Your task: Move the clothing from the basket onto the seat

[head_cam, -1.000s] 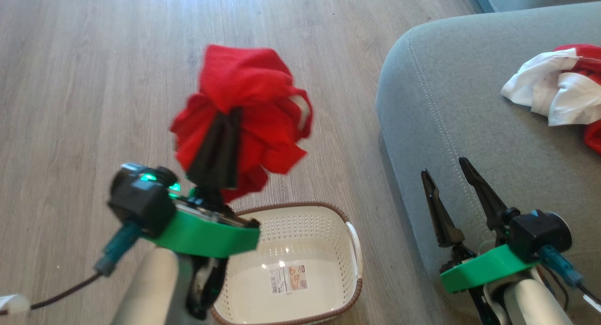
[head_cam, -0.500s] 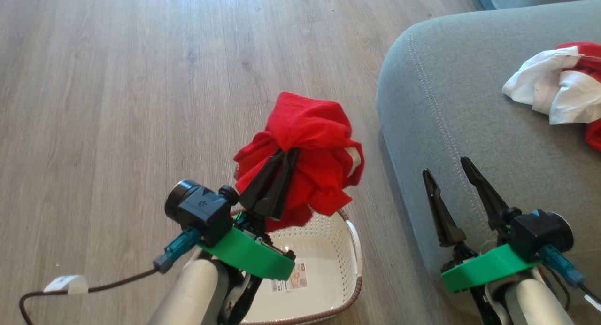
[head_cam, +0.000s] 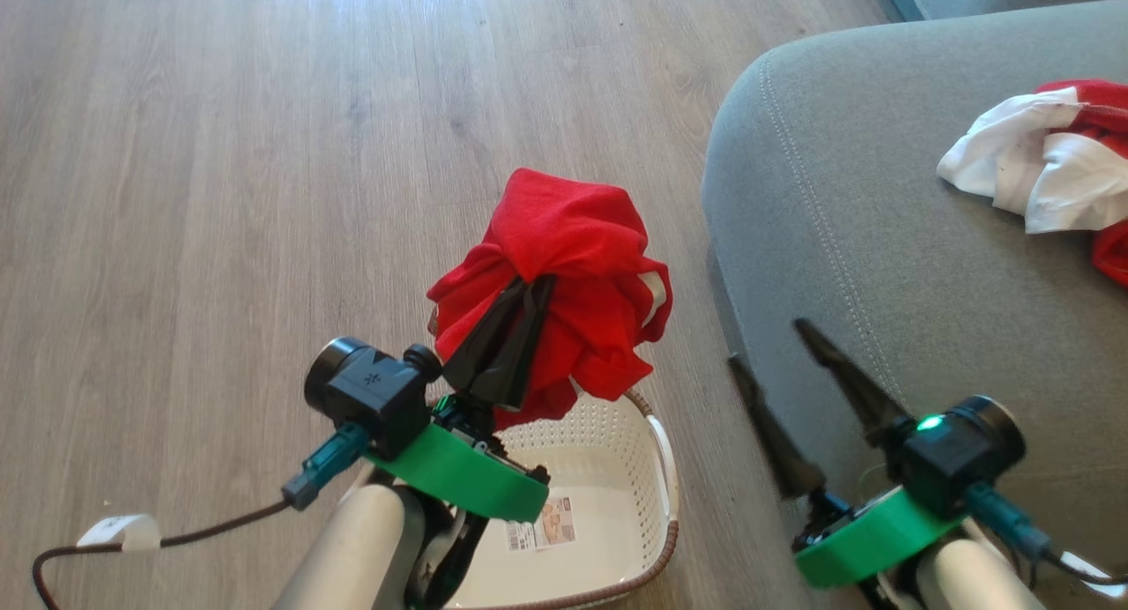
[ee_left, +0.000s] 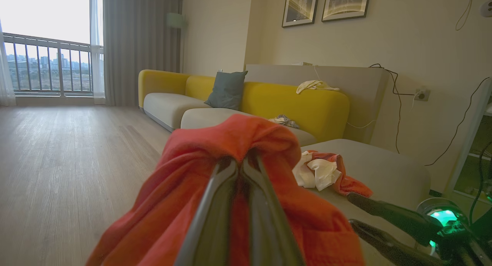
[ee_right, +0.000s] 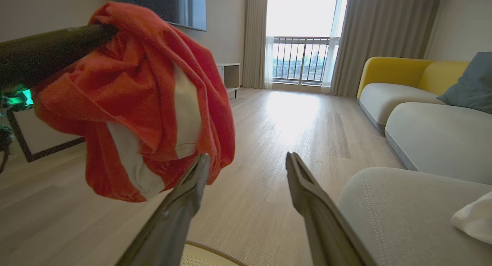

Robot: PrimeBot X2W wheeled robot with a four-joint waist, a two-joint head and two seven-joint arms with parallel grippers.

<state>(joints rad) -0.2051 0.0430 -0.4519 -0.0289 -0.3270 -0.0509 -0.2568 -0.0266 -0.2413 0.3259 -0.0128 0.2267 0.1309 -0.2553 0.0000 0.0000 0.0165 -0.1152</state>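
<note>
The left gripper (head_cam: 536, 286) has its two dark fingers pressed together, and they pinch a bunch of the red garment (head_cam: 573, 240). In the left wrist view the fingertips meet with cloth folded around them, so the grip is closed tight on the fabric. The garment hangs in a loose ball around the fingers, mostly red, with a small white part on its right side. It is lifted in the air above the far edge of the basket (head_cam: 608, 425) and above the wooden floor (head_cam: 220, 196). It is left of the seat (head_cam: 881, 240) and does not touch it. The basket stands on the floor at the near side, just beside the left edge of the seat. Its cream bottom shows, with the label sticker (head_cam: 540, 523) on it. The right gripper (head_cam: 767, 342) is to the right, at the near left edge of the seat, a little blurred in the head view. Its fingers are spread wide apart and there is nothing between them. It is apart from the held garment. Further right, on top of the seat, lies the red and white garment (head_cam: 1022, 174) in a crumpled heap, reaching the right border of the head view.
</note>
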